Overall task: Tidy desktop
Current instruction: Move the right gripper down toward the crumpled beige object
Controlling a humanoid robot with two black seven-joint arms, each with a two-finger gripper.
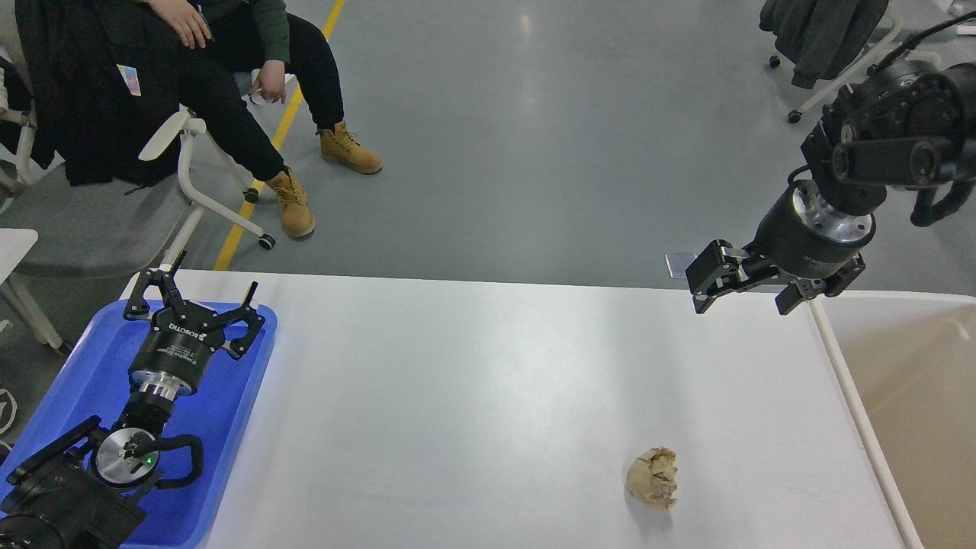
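White counter (473, 396) spans the middle, crumpled paper ball (653, 477) on its near right. Left hand (200, 286) fingers apart over blue tray (229, 427) at left; right hand (743, 293) fingers apart, above far right edge by bin (915, 412).

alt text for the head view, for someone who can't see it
A crumpled brown paper ball lies alone on the white desktop. The open left gripper hovers over a blue tray; the open right gripper hangs near a beige bin.
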